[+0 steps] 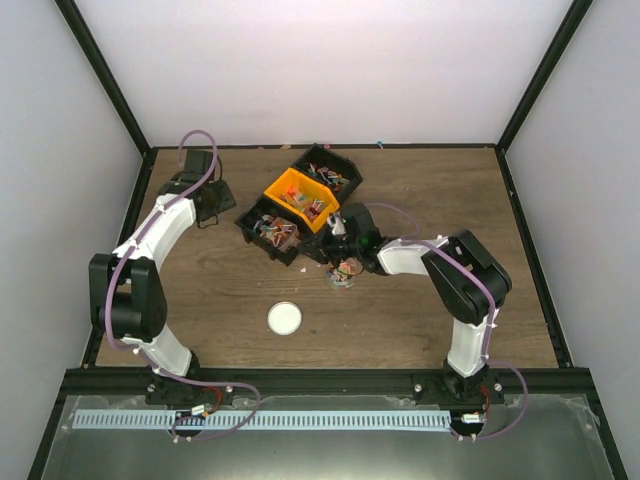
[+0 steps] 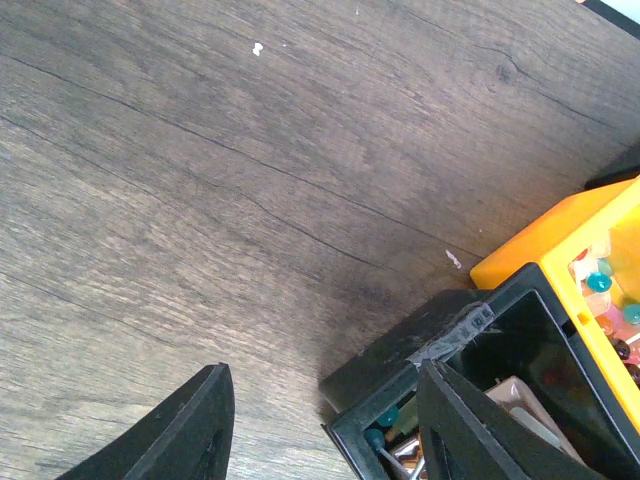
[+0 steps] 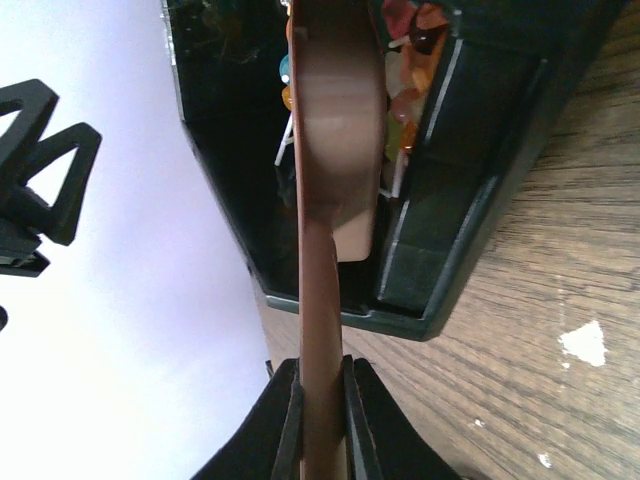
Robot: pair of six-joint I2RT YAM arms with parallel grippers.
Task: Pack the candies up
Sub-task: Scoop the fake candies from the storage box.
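Candies (image 1: 305, 203), probably light, loose and slippery, lie in bins (image 1: 272, 188) near the tabletop's far edge; better scooped than pinched. Right gripper (image 3: 322, 395) clamps the scoop (image 3: 335, 120) by its handle; left gripper (image 2: 322, 405) hangs part-open, holding nothing.

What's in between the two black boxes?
An orange bin holding candies sits between them; the top view shows it best.

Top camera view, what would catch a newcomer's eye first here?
The bright orange bin of mixed-colour candies, flanked by black bins, stands out in the far middle. Next comes the right pincer, shut on a brown scoop at one black bin. A white disc lies alone in the foreground.
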